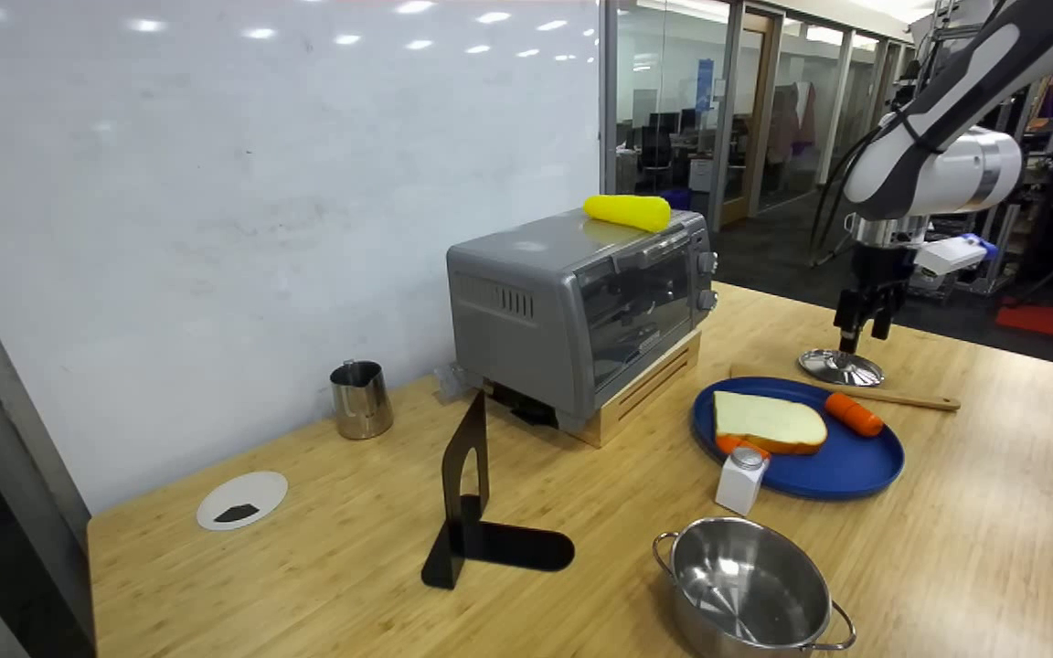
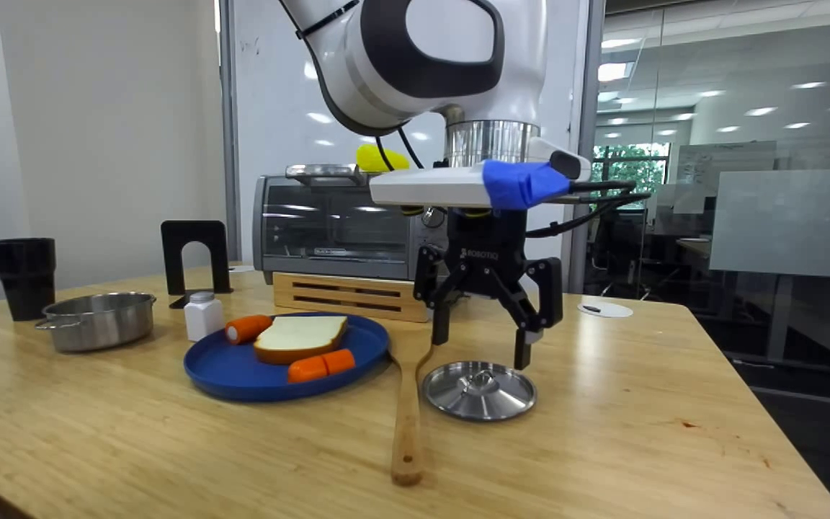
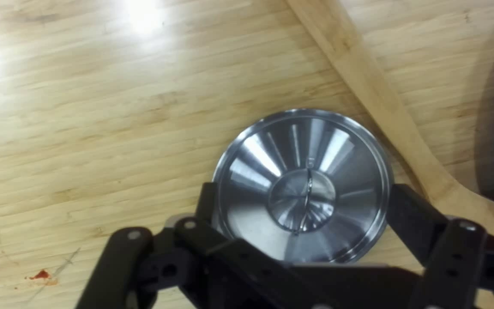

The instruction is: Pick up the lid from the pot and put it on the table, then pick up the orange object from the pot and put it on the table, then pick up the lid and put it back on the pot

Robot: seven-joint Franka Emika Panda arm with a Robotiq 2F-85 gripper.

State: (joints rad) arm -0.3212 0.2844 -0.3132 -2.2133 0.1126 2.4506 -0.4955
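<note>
The shiny steel lid [image 1: 841, 368] lies on the wooden table [image 1: 974, 512], knob upward. My gripper [image 2: 482, 349] hangs above it, pointing down, and in the wrist view the lid [image 3: 350, 171] shows between the widely parted fingertips. Nothing is gripped. Uncovered, the pot [image 1: 746, 585] stands well away from the arm, and its visible inside holds nothing. Orange carrot-like pieces lie on the blue plate, one [image 2: 322, 365] at the side nearer the lid and another [image 2: 248, 329] beyond the bread; I cannot tell which is the orange object.
Close beside the lid lies a wooden spatula [image 2: 408, 411]. The blue plate [image 1: 856, 480] carries a bread slice [image 1: 769, 419]. Around it stand a white shaker [image 1: 741, 480], a toaster oven [image 1: 526, 320] with a yellow item [image 1: 627, 212] on top, a black bookend [image 1: 467, 512] and a metal cup [image 1: 362, 402].
</note>
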